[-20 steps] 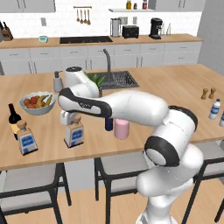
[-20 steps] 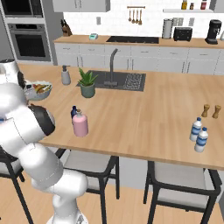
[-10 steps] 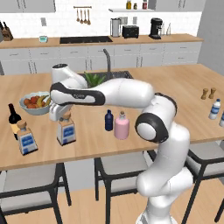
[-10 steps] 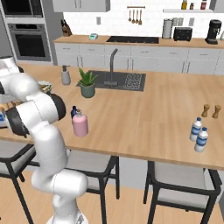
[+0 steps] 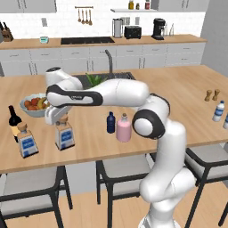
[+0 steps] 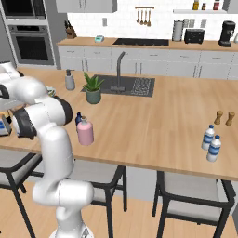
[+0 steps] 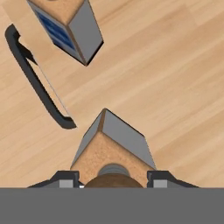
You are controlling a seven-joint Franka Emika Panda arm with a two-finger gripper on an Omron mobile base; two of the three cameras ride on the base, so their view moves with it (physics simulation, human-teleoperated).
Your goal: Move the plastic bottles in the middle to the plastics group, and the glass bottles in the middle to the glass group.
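Pincer [image 7: 113,179] clamped on tan stopper of square clear bottle [image 5: 64,135], held up off desk [image 5: 178,116]. Second square bottle [image 5: 26,142] and wine bottle [image 5: 14,120] just beside it.

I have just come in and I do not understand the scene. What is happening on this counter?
The white arm is carrying a square clear bottle by its tan stopper, its fingers closed on either side of it. It holds the bottle near the wine bottle and the other square bottle at the left end. The navy bottle and pink bottle wait in the middle.
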